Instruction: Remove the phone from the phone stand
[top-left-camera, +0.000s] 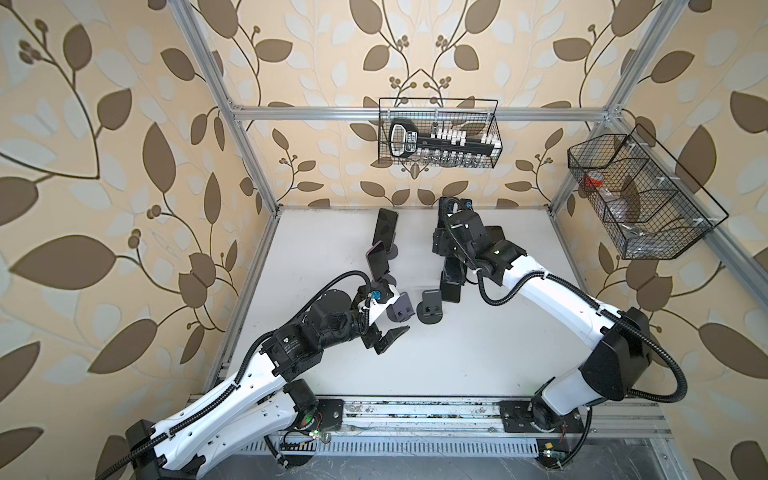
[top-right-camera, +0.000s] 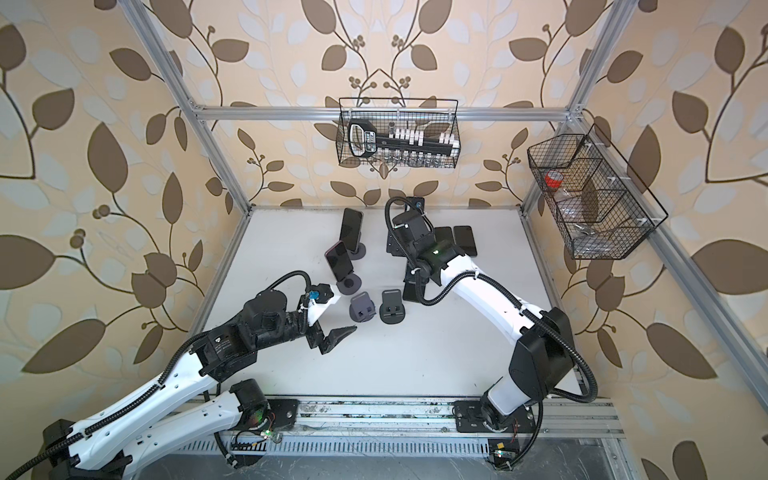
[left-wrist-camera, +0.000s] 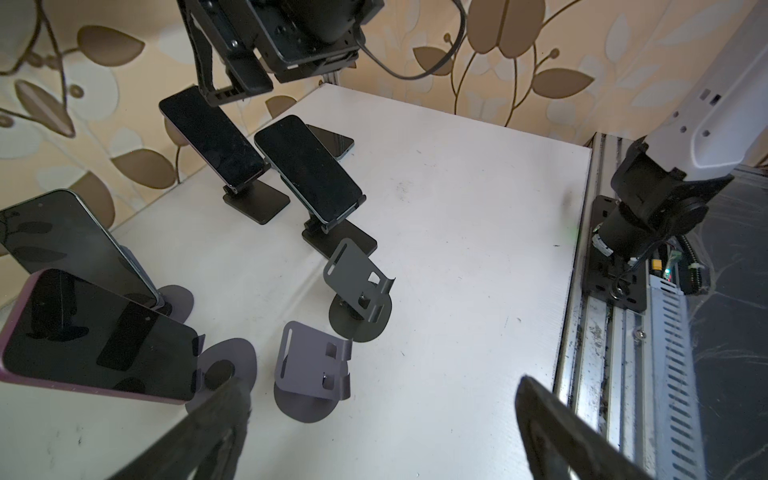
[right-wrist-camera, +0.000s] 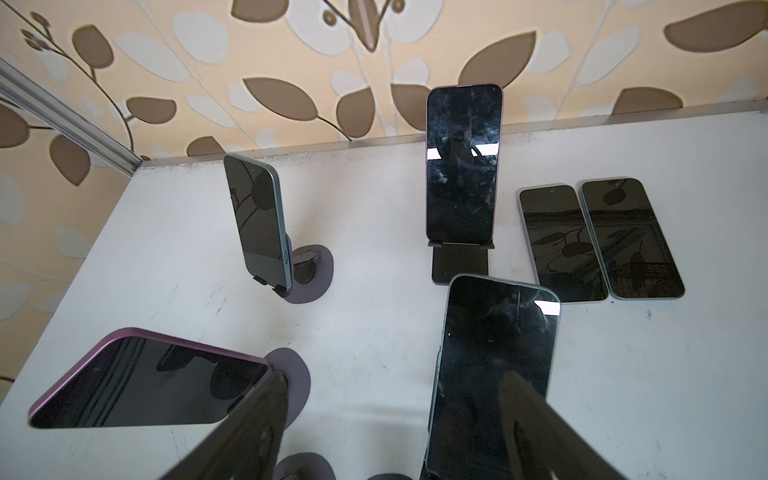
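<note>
Teal-edged phone (right-wrist-camera: 494, 353) sat on stand (left-wrist-camera: 357, 243) | right gripper (right-wrist-camera: 395, 382) partway closed, hold unclear | likely needed centring on 2 side edges

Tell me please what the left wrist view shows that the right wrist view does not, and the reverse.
Only the left wrist view: the dark grey empty stand and the purplish empty stand, both whole, and the right arm's base. Only the right wrist view: two flat phones side by side, both whole. Both: the purple phone and three other phones, all on stands.
</note>
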